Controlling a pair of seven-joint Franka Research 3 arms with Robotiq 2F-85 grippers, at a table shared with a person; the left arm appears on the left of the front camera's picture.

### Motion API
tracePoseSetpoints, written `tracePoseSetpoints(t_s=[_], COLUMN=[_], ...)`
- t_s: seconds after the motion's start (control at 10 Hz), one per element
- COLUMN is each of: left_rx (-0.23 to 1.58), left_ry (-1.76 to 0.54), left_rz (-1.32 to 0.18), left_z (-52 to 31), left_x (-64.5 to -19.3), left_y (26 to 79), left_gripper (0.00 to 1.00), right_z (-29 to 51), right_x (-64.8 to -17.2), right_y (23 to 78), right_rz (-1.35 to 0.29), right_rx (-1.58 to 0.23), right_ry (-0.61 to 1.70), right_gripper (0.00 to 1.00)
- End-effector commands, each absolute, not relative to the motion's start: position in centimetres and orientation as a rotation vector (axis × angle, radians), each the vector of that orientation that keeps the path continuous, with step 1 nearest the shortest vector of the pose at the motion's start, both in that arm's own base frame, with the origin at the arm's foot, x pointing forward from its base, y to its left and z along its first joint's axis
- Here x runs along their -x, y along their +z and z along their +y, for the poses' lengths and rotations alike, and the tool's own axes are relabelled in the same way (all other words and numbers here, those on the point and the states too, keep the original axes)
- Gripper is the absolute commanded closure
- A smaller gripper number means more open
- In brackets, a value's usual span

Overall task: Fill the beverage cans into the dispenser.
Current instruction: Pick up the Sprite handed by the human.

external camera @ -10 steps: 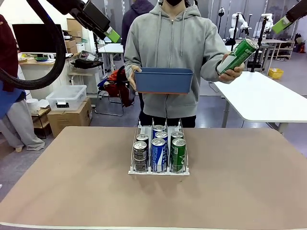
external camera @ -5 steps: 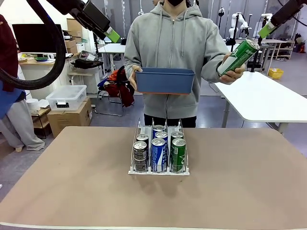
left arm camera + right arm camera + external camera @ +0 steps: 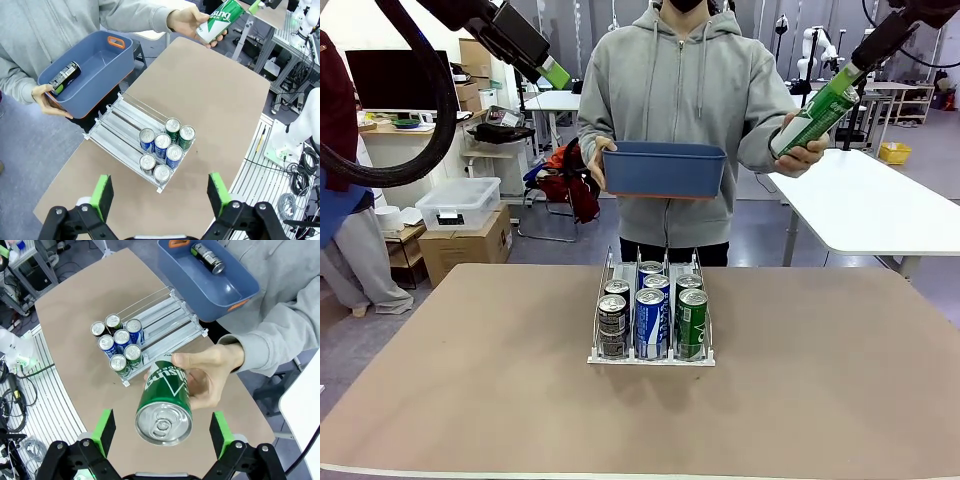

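The dispenser (image 3: 665, 258) stands mid-table with several beverage cans (image 3: 650, 320) at its front end. The person across the table holds out a green can (image 3: 815, 118) in one hand and a blue bin (image 3: 663, 168) in the other. My right gripper (image 3: 847, 72) is open, just above the green can's silver top. In the right wrist view that can (image 3: 165, 400) sits between the wide green pads (image 3: 105, 430), apart from them. My left gripper (image 3: 555, 73) hangs open high at the left. From there I look down on the dispenser (image 3: 117, 125) and the cans (image 3: 165, 147).
A dark can (image 3: 65, 77) lies in the blue bin (image 3: 100, 55), also in the right wrist view as the can (image 3: 210, 257) in the bin (image 3: 215, 290). The rear halves of the dispenser's lanes (image 3: 165, 322) are bare. A white table (image 3: 870, 205) stands behind at the right.
My right gripper has come down and left from the top right corner to the top of the green can. The person's hands and my left arm have stayed put.
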State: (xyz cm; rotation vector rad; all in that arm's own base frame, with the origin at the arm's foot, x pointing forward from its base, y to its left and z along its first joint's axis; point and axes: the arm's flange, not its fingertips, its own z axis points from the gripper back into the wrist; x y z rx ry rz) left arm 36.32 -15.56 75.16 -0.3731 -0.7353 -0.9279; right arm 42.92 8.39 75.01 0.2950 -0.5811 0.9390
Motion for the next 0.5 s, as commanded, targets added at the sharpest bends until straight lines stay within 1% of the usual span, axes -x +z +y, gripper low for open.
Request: tracePoseSetpoints(t_s=[0.0, 0.4], left_rx=[0.379, 0.379], left_ry=[-0.923, -0.923], left_rz=[-0.729, -0.729], left_z=[-15.4, -15.4], left_x=[-36.4, -36.4], left_y=[75.0, 75.0], left_gripper=[0.00, 0.00], right_z=[8.8, 9.2], right_x=[-42.9, -43.1], right_y=[74.7, 72.9], right_rz=[-0.551, -0.535], right_rx=[-0.311, -0.358], right_ry=[0.927, 0.894], right_gripper=[0.00, 0.00])
